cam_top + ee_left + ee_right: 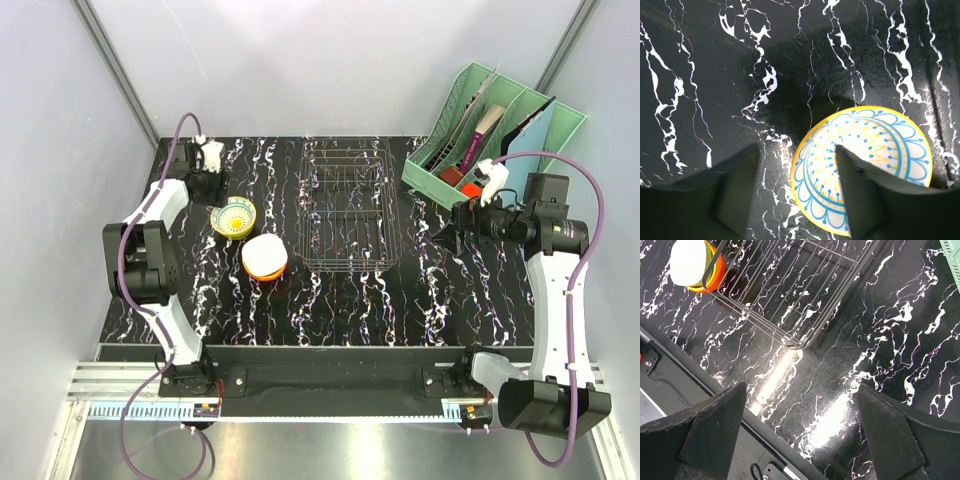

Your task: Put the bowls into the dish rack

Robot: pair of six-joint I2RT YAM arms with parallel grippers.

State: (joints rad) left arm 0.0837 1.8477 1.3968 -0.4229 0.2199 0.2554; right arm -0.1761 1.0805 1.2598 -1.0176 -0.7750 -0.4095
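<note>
the rack [345,263] sits on the black marbled table [420,300], at the middle towards the far side; it is an open basket of thin dark wire with no bowl in it; in the right wrist view its near corner [765,325] shows over the table.

the patterned bowl [233,217], yellow-rimmed with blue and yellow marks inside, stands upright on the table left of the rack and apart from it; the orange bowl [264,256], white on top, sits nearer, just beside the rack's near left corner; the right wrist view shows it [690,262] close against the rack's wire, and i cannot tell if they touch.

the left gripper [215,198] is at the far left edge of the patterned bowl; in its own view [794,155] the jaws stand partly apart, neither wide nor narrow; one finger is over bare table, the other over the inside of the bowl [875,155], with the bowl's rim in the gap between; no clamp on the rim shows, and i cannot tell if either finger touches it.

the right gripper [462,215] hangs right of the rack, near the green organiser [425,180] at the far right; its jaws [801,405] are wide, with only table between them.
</note>
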